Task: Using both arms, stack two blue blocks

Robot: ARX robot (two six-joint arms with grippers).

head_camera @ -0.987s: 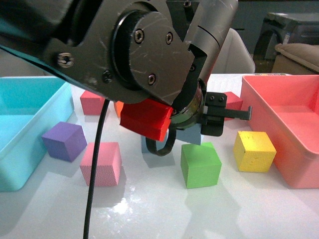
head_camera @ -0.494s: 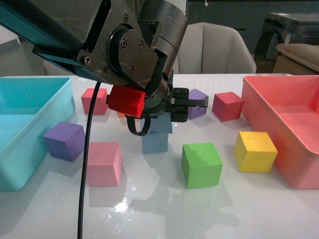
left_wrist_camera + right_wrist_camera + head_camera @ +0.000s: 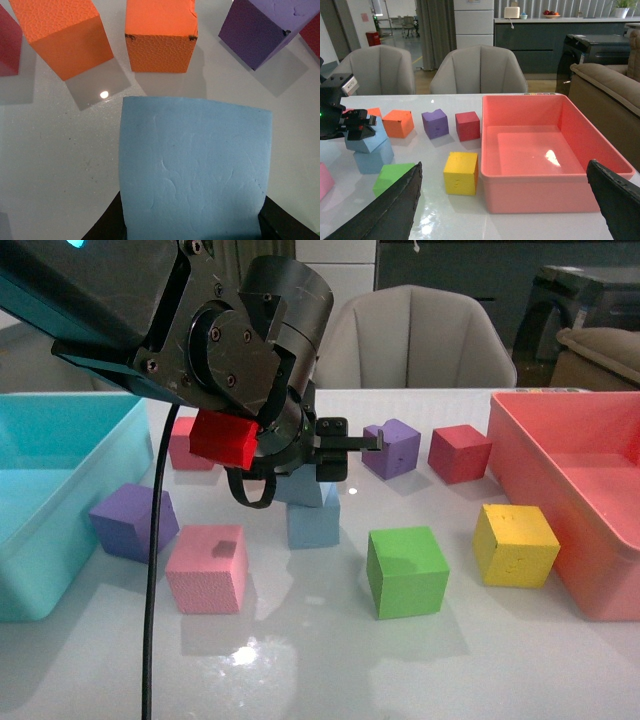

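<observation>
Two blue blocks sit one over the other near the middle of my white surface (image 3: 320, 660): the upper blue block (image 3: 365, 139) rests tilted on the lower blue block (image 3: 313, 522), and my left pincer (image 3: 357, 122) is closed on the upper one, its black fingers pressed on either side in the left wrist view, where that block's pale face fills most of the picture. From the right wrist camera I see the pair left of the yellow cube (image 3: 461, 172), with the green cube (image 3: 405, 570) just in front. My right pincer (image 3: 505, 210) stands wide open, well apart from the stack, its dark fingers at both edges of that view and nothing between them. Beyond the stack lie two orange cubes (image 3: 160, 32), a purple cube (image 3: 392, 448) and a dark red cube (image 3: 459, 452); the pink tray (image 3: 610, 540) sits at the right.
</observation>
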